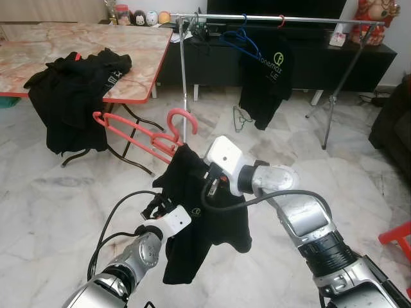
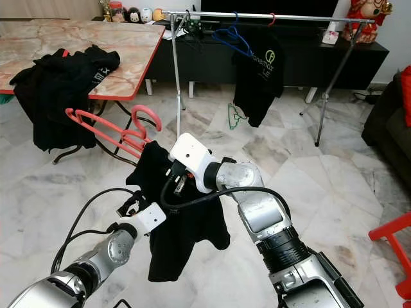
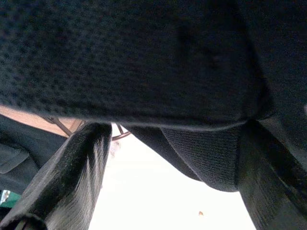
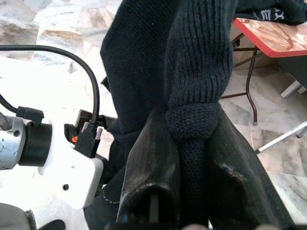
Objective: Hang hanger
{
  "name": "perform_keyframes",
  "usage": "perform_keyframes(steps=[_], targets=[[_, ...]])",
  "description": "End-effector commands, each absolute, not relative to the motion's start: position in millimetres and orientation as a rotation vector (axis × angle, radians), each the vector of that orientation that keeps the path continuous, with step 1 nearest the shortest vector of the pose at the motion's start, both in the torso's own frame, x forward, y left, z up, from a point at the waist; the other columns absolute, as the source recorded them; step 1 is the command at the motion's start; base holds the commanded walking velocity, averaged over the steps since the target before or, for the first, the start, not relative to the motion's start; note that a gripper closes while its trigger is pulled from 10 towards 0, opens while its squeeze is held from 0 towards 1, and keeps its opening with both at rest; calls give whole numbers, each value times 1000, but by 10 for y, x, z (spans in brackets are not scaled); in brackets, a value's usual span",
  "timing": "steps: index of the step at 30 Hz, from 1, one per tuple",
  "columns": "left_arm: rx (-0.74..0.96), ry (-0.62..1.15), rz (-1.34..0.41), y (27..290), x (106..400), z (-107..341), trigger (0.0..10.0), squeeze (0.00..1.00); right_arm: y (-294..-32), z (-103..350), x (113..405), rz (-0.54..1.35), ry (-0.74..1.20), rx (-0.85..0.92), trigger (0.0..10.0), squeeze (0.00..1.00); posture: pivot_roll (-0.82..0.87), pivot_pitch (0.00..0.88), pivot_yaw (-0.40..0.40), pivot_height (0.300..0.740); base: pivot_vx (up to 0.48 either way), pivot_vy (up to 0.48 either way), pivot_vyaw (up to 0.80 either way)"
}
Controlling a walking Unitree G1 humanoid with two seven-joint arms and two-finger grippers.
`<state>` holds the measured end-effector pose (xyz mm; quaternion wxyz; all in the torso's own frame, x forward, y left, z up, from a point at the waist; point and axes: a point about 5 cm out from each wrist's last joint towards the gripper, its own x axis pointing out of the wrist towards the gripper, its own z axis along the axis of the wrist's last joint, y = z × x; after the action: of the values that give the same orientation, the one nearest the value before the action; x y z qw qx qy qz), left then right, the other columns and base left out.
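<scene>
Right gripper (image 4: pixel 192 158): clenched on a bunched fold of the black shirt (image 1: pixel 199 224), fingers (image 4: pixel 148 163) pinching the knit from both sides; sits at the shirt's top edge, centre of the head view.
Left gripper (image 1: pixel 157 208): at 7 o'clock of the right one, pressed up against the shirt; can't tell if fingers are apart or closed, wrist view mostly dark cloth.
Red hanger (image 1: pixel 138 131): 1, held up in mid-air, hook at 12 o'clock above the shirt, one arm sticking out toward 10 o'clock, other end buried in the shirt.
Rack (image 1: pixel 276 19): 1 metal rail at 12 o'clock, well apart from the grippers.
On the rail: 1 blue hanger (image 1: pixel 241 38), bare; 1 more black shirt (image 1: pixel 266 80) with green print, hanging.
Floor: 1 green hanger (image 1: pixel 239 119) under the rack.
Table (image 1: pixel 135 45): at 10 o'clock, 1 heap of black clothes (image 1: pixel 74 96) draped over its edge.
</scene>
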<state>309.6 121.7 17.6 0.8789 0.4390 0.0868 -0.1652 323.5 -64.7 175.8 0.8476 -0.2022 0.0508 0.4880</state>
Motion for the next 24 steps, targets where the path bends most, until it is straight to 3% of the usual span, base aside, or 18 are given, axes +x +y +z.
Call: perform_keyframes(steps=[1,3,4,5,6,9,10,20,24], targets=[[937,154,-364,1198,3132,224,9373,0,-635,1837,3210,1037,67,-428,0,0,-117,0,-45,740,0,0,0],[949,151,-373,1200,3134,229,9059,0,-645,1830,3217,1033,71,-430,0,0,-113,0,-46,740,0,0,0],[965,149,-385,1200,3133,227,7961,0,-657,1822,3222,1030,74,-432,0,0,-113,0,-46,740,0,0,0],[971,148,-389,1200,3133,226,7961,0,-660,1820,3223,1029,75,-432,0,0,-113,0,-46,740,0,0,0],[978,152,-383,1212,3132,223,6588,0,-661,1818,3225,1027,76,-432,0,0,-111,0,-45,740,0,0,0],[975,162,-374,1225,3128,215,6157,0,-661,1818,3226,1027,76,-432,0,0,-111,0,-45,740,0,0,0],[981,175,-352,1251,3128,206,5059,0,-664,1817,3227,1025,76,-433,0,0,-114,0,-43,740,0,0,0],[1040,299,-236,1499,3104,126,4392,0,-684,1815,3235,1018,78,-438,0,0,-111,0,-44,740,0,0,0],[1004,323,-264,1521,3069,87,4353,0,-678,1814,3238,1020,77,-438,0,0,-109,0,-46,740,0,0,0]])
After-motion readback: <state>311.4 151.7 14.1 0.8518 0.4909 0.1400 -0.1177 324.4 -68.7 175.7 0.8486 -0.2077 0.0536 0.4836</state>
